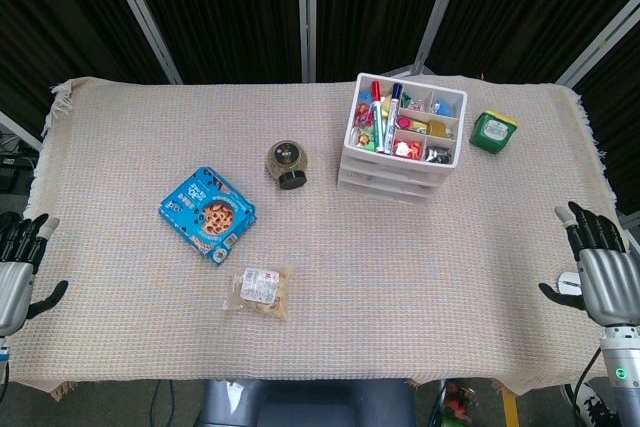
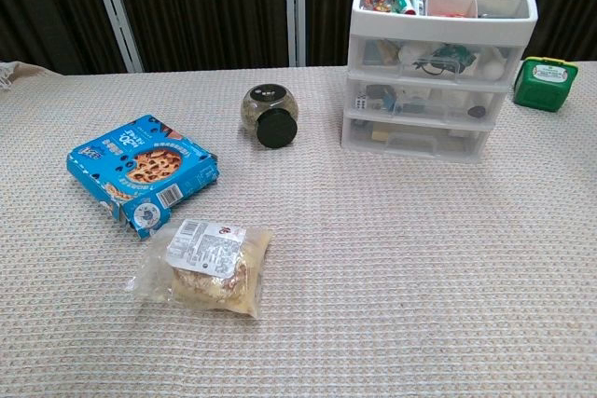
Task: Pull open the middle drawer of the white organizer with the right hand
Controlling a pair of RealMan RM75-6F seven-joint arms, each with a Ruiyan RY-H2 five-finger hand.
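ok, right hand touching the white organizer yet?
Apart. The head view shows the right hand open at the table's right edge, with bare cloth between it and the white organizer.

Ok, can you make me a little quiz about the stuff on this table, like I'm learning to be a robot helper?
1. True or false: the middle drawer of the white organizer is already pulled out.
2. What lies nearest the front table edge: A) the blue cookie box, B) the clear snack bag, C) the green box?
3. Fill in: the round jar lies to the ____ of the organizer in the head view.

Key:
1. False; it sits flush with the other drawers, and the right hand is far off at the table edge.
2. B
3. left
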